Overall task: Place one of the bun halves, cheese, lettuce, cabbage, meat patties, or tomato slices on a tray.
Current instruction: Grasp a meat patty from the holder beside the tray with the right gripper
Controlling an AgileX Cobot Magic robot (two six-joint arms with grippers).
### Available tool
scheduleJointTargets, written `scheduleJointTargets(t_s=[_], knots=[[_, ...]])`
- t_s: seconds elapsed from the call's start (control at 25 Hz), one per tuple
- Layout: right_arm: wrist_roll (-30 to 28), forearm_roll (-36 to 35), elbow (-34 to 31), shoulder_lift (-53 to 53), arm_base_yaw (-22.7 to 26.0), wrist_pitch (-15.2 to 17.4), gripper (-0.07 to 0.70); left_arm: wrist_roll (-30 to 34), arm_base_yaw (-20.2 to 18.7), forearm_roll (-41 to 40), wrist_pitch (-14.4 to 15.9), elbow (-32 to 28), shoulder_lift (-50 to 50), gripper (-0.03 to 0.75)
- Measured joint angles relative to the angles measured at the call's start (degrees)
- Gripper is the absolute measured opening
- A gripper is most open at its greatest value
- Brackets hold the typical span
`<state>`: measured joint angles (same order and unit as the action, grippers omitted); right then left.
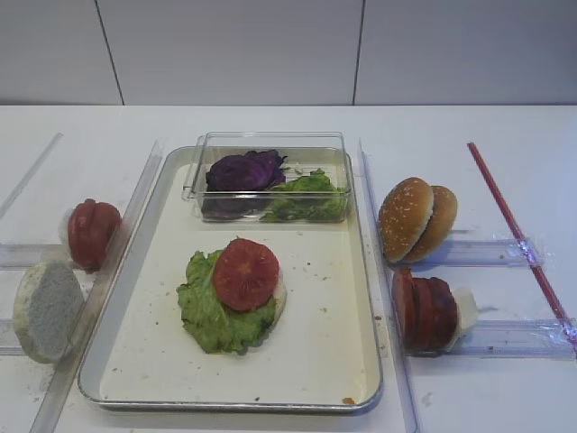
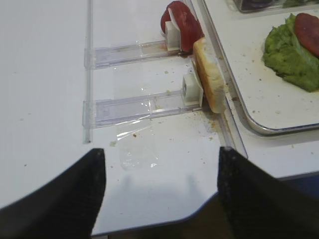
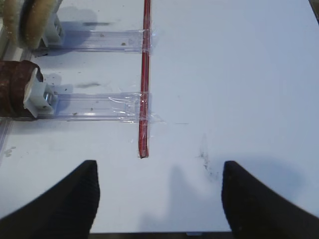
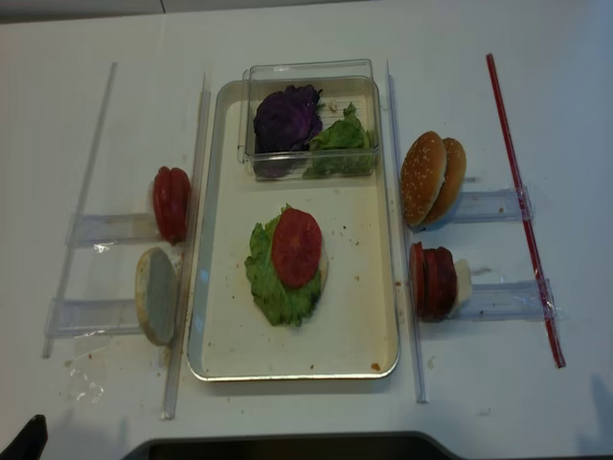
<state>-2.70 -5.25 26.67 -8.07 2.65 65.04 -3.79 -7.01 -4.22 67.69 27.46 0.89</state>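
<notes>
Hovering low over bare table, both arms | L jaws partly apart | R jaws wide apart, nr meat patties [image 3: 17,89]

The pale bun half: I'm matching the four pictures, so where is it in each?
Exterior high: pale bun half, lower left, beside the tray.
Right wrist: not in it.
Left wrist: upper middle, edge-on.
Realsense: lower left.
Shared landmark: the tray's left rim.

The tray [image 1: 370,298] is seen as shiny silver metal with a matt cream, crumb-speckled inside, the box [image 1: 194,185] as clear glossy plastic, and the worktop [image 1: 505,397] as smooth matt white.
</notes>
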Motion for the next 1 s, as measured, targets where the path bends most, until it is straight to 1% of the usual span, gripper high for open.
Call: scheduleJointTargets(t_s=[0.72, 1.0], knots=[[0.0, 0.0, 0.0, 0.0, 0.0, -0.32, 0.527, 0.0, 0.0, 0.0, 0.0, 0.0, 0.0, 0.44], [0.0, -0.12, 1.76, 0.0, 0.0, -2.07, 0.527, 0.0, 0.0, 0.0, 0.0, 0.0, 0.0, 0.44]])
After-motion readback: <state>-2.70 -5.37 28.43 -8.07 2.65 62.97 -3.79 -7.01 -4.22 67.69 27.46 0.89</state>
